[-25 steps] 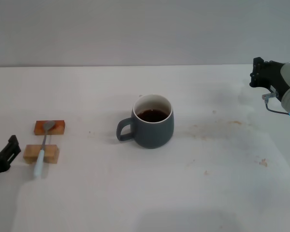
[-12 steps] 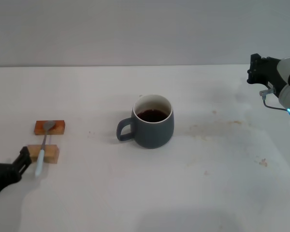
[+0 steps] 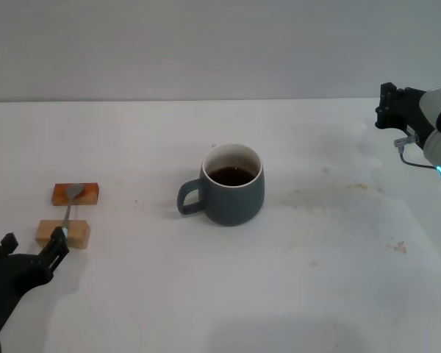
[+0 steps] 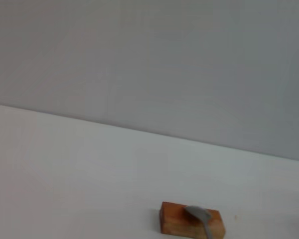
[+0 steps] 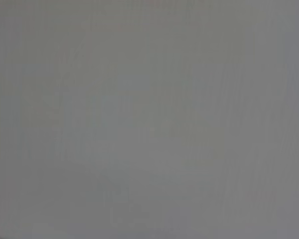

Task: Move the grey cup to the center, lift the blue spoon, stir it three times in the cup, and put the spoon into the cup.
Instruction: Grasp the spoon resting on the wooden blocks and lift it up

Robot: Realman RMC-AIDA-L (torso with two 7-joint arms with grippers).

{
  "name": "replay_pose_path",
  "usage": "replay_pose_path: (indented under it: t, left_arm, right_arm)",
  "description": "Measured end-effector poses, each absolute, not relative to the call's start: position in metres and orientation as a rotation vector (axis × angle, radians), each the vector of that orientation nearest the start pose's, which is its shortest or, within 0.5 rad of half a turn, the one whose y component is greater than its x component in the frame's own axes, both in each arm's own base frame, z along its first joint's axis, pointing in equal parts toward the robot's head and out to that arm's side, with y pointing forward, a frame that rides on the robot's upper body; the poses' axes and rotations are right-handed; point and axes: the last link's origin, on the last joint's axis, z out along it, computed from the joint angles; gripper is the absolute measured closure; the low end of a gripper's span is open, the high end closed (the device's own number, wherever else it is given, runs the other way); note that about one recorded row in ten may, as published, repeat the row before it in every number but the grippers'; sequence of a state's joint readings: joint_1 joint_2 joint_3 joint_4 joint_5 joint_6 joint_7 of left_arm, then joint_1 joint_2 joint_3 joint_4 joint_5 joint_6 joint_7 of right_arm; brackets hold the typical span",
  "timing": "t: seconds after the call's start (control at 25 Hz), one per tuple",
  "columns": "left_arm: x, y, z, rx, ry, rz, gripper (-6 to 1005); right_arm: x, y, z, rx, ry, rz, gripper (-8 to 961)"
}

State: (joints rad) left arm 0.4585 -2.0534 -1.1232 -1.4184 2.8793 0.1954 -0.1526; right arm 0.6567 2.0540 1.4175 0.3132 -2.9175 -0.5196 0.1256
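The grey cup (image 3: pixel 234 186) stands in the middle of the table with dark liquid inside and its handle pointing left. The blue spoon (image 3: pixel 67 212) lies across two small wooden blocks at the left, its metal bowl on the far, orange block (image 3: pixel 76 194). The near end of its pale handle is hidden behind my left gripper (image 3: pixel 33 248), which is open at the lower left, one fingertip (image 3: pixel 59 241) right at the near block (image 3: pixel 62 233). The left wrist view shows the orange block (image 4: pixel 175 222) and the spoon's bowl (image 4: pixel 199 214). My right gripper (image 3: pixel 394 107) hangs parked at the far right, well away from the cup.
The white table (image 3: pixel 206 294) has faint brownish stains (image 3: pixel 331 193) to the right of the cup. A grey wall runs behind the table's far edge. The right wrist view shows only plain grey.
My left gripper has moved in from the left edge toward the spoon's handle end and now covers it. The cup, spoon and blocks have not moved; the right arm shifted only slightly.
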Motion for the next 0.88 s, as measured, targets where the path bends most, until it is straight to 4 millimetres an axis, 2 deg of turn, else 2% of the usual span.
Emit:
replay_pose_path:
  t: [0.36,0.88]
  left_arm:
    - [-0.303,0.203,-0.029,-1.631,-1.070,-0.489,214]
    - [-0.311,0.196,-0.036,-1.628,-1.055,-0.501,214]
  right_arm:
    - [0.280,0.430,-0.027,-1.827,0.572,0.379,953]
    - [0.277,0.427,-0.030,-1.832,0.570,0.396,954]
